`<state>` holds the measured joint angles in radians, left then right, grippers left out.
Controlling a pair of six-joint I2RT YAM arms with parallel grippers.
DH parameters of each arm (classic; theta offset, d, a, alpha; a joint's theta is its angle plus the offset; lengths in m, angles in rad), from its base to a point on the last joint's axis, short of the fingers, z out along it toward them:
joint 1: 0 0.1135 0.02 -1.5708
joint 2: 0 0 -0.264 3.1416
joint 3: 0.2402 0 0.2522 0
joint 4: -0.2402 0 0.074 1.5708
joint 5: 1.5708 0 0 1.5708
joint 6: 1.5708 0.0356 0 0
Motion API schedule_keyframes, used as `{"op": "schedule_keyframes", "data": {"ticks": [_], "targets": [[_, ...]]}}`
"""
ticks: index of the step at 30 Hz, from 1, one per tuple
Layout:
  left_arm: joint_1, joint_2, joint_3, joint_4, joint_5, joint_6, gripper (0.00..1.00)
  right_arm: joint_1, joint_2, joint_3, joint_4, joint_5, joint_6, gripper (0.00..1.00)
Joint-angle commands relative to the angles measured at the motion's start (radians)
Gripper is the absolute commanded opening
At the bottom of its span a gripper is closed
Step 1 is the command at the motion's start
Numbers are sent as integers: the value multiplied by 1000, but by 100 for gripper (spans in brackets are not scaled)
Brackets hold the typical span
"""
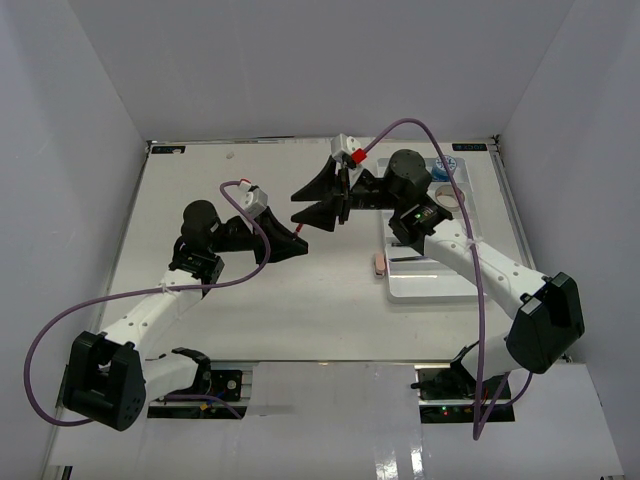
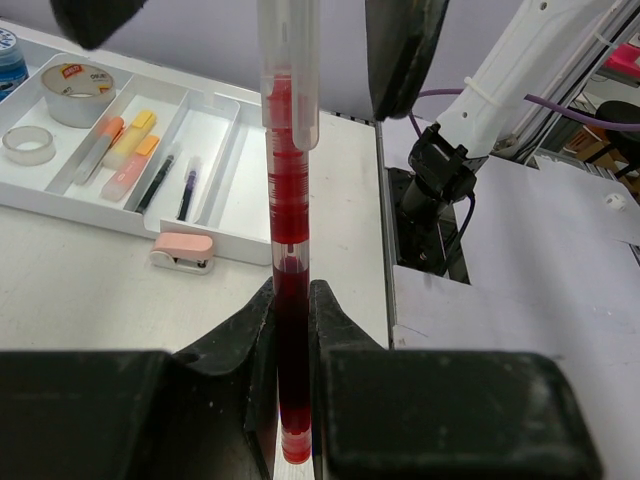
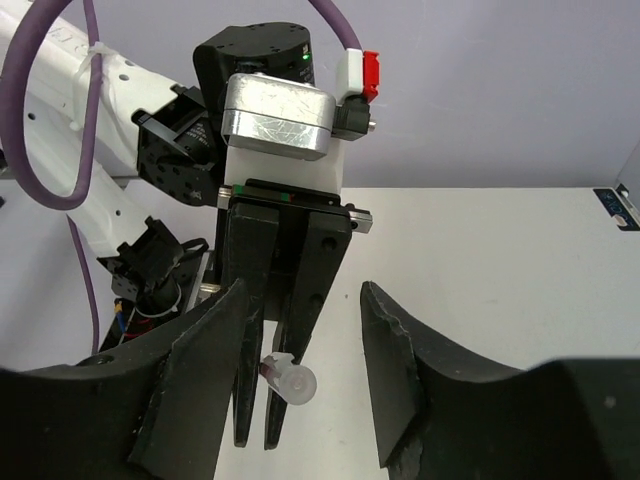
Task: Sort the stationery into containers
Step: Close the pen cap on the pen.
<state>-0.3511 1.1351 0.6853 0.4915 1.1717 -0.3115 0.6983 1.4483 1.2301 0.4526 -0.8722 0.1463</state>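
Grips the pen [image 2: 290,250] by its tail in the clenched left gripper [image 2: 291,300], long axis standing up crosswise to those jaws. Pokes the capped end into the gap of the right gripper [image 3: 303,300], spread apart, a finger on either side, neither touching. Reads as a handover: calls for shutting the right jaws square across the barrel before loosing the left. Leaves the tray [image 2: 222,130] behind the right jaws, wrist side
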Motion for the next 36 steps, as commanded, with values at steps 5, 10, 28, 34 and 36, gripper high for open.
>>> {"op": "schedule_keyframes", "data": {"ticks": [5, 10, 28, 34, 36], "targets": [[-5, -34, 26, 1, 29, 22, 0, -2, 11, 37, 100, -44, 50, 45], [-5, -35, 23, 5, 32, 20, 0, -2, 15, 35, 103, -50, 58, 38], [-5, -44, 17, 12, 16, 23, 0, 1, 26, 9, 144, -70, 131, 11], [-5, -51, 19, 1, -4, 37, 0, 17, 26, 32, 35, -47, 78, 9], [-5, -46, 20, -2, -3, 38, 0, 24, 35, 54, -32, -39, 50, 8]]}}
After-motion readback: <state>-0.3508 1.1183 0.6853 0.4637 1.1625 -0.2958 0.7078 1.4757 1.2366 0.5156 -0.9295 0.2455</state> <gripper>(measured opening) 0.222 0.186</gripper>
